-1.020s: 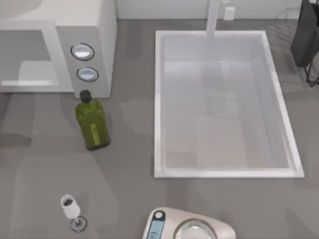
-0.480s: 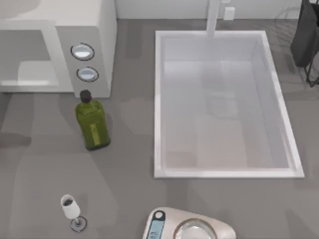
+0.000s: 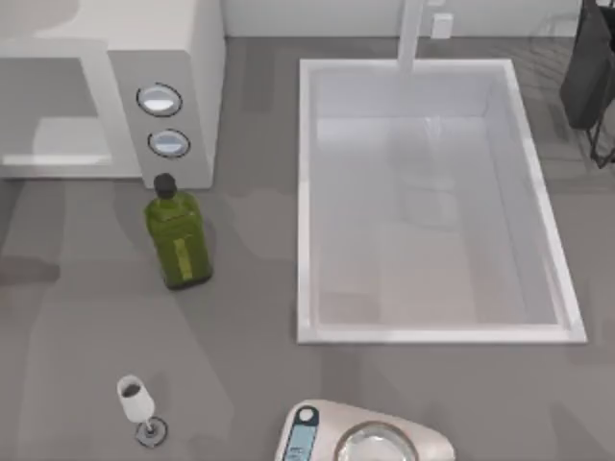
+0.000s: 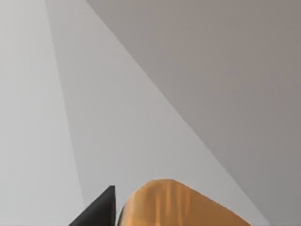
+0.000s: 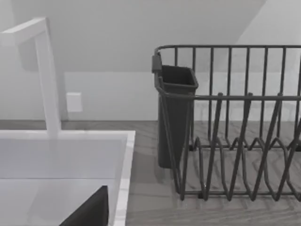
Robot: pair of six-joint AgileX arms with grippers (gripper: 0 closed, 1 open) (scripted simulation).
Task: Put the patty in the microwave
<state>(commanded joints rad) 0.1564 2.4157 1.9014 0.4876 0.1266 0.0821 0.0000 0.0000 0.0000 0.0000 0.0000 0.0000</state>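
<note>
The microwave (image 3: 144,86) stands at the top left of the grey desk (image 3: 250,317), its two silver knobs (image 3: 159,99) on the front panel showing in the top view. Just below the panel a green bottle (image 3: 178,237) stands on the desk. A small wine glass (image 3: 135,399) stands near the bottom left, and a scale (image 3: 370,442) sits at the bottom edge. The white sink (image 3: 538,192) takes up the right half, with a tap (image 3: 413,34) at its far rim. A dark rack (image 3: 591,77) stands at the top right corner.

In the left wrist view the patty (image 4: 181,205), orange-tan, lies close under the camera beside a dark finger (image 4: 96,212), against pale grey surfaces; whether the left jaws clamp it I cannot tell.

The right wrist view looks across the sink's corner to the tap and the rack with its cup (image 5: 175,113); one dark finger (image 5: 89,214) shows, and how far the right jaws stand apart I cannot tell.
</note>
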